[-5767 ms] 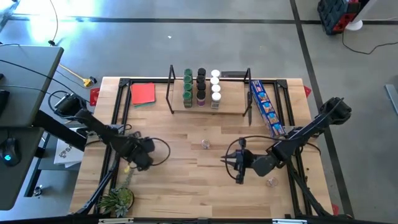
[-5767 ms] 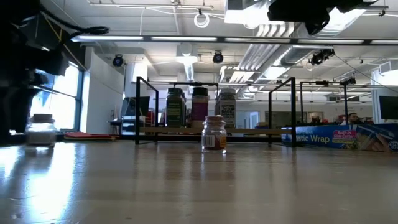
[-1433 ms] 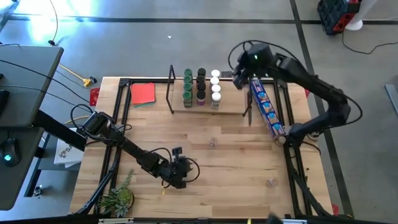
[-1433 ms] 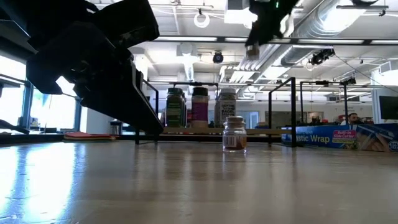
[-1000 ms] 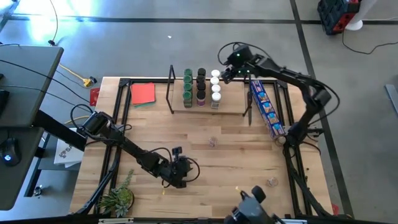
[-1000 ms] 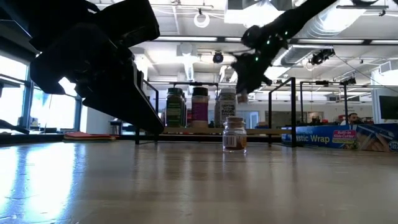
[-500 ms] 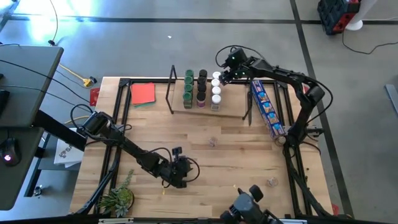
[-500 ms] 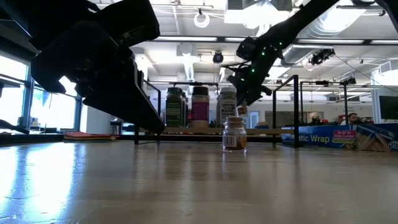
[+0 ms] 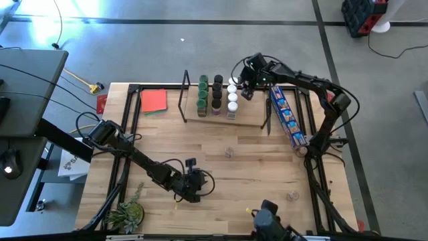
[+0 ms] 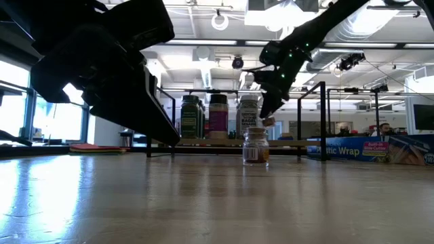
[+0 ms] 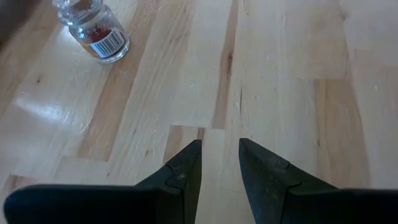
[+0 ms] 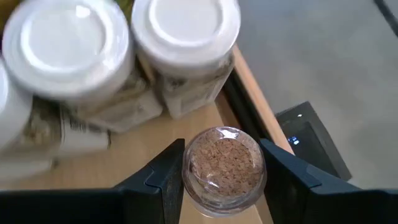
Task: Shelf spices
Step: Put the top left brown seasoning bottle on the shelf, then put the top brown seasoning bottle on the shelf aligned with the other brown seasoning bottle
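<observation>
right end effector (image 12: 222, 186) is clamped around a small clear jar (image 12: 224, 168) with a tan cork stopper in its top, holding it over the far right end of the shelf (image 9: 249, 120), just beside the row of white-lidded jars (image 9: 232, 97). to set it down well, i would lower it straight onto the bare wood next to the far white-lidded jar, keeping it upright and clear of that neighbour's paper label, since a nudge could topple the row. the fingers should part only once the base sits flat, then lift straight up so the pads do not drag the smooth glass.

left end effector (image 11: 219, 163) hangs low over the near middle of the counter (image 9: 267, 167), its fingers narrowly apart and gripping nothing. one loose jar (image 11: 92, 28) with red contents and a barcode label stands ahead of it on the counter, and another (image 9: 292, 195) stands near the right edge.

shelf is a pale wood board with thin black metal end frames; it carries rows of green-lidded (image 9: 202, 94), black-lidded (image 9: 217, 94) and white-lidded jars, square-sided bottles with flat round caps. counter is jointed light wood with a slight sheen. whether the held jar already touches the board is hard to tell.
</observation>
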Controlling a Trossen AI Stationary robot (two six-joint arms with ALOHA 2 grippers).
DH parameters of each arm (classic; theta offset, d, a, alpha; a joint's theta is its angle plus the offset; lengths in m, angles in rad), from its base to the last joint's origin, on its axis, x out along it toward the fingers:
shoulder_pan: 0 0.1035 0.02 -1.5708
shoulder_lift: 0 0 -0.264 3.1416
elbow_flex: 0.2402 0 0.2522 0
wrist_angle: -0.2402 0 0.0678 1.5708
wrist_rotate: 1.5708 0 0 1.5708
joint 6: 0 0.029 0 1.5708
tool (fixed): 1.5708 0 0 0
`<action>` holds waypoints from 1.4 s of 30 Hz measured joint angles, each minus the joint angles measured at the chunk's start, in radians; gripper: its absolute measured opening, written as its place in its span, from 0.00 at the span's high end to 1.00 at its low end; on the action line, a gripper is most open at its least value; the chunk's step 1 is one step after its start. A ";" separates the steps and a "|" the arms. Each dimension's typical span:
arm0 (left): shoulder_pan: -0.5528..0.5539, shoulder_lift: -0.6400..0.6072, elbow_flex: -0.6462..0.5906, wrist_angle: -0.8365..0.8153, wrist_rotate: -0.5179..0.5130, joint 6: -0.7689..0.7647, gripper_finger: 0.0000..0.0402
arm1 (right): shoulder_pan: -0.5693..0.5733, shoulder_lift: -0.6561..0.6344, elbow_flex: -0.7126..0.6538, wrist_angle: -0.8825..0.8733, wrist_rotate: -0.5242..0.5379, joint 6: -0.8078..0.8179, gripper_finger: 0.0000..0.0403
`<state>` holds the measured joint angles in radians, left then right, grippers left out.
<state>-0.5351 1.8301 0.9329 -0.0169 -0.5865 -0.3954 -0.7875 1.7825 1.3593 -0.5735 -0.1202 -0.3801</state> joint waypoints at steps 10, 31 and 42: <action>0.033 0.000 0.000 0.016 0.000 0.024 0.74 | -0.044 0.002 -0.057 0.044 -0.146 -0.139 0.60; 0.032 0.000 0.000 0.016 0.007 0.023 0.74 | -0.044 0.002 -0.115 0.062 -0.149 -0.171 0.50; 0.032 0.000 0.000 0.016 0.030 0.022 0.74 | -0.042 -0.010 -0.081 0.021 -0.092 -0.178 0.35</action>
<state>-0.5026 1.8301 0.9329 -0.0013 -0.5564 -0.3729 -0.8299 1.7722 1.2784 -0.5523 -0.2123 -0.5581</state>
